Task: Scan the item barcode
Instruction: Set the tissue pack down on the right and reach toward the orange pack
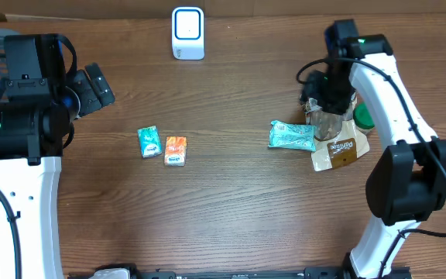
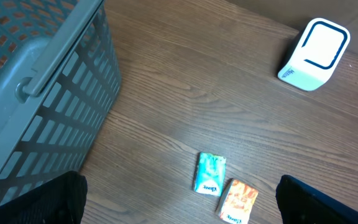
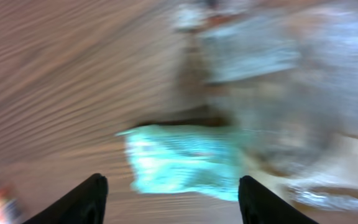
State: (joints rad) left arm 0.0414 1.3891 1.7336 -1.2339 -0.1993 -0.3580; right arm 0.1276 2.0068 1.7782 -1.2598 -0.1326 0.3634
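**Table [image 1: 231, 217], wood-grain, overhead view**

- Barcode scanner [image 1: 187, 32]: white, upright, placed at the 12 o'clock edge.
- Teal packet [image 1: 149, 142] and orange packet [image 1: 176, 149]: laid side by side, touching or nearly so, toward 9 o'clock from the table's centre.
- Teal pouch [image 1: 291, 135]: laid flat toward 3 o'clock from centre. It is bordered at its 3 o'clock side by a brown pouch [image 1: 339, 152] and a clear wrapped item [image 1: 328, 122].
- Green object [image 1: 362, 118]: partly hidden by the right arm.
- Grey basket [image 2: 48, 81]: seen at 10 o'clock in the left wrist view.
- Left gripper [image 2: 179, 186]: held high at 9 o'clock, fingers spread fully wide, nothing grasped.
- Right gripper [image 3: 173, 190]: positioned over the clear item and teal pouch. The picture is blurred; the fingers [image 3: 82, 202] are seen apart and nothing is gripped.
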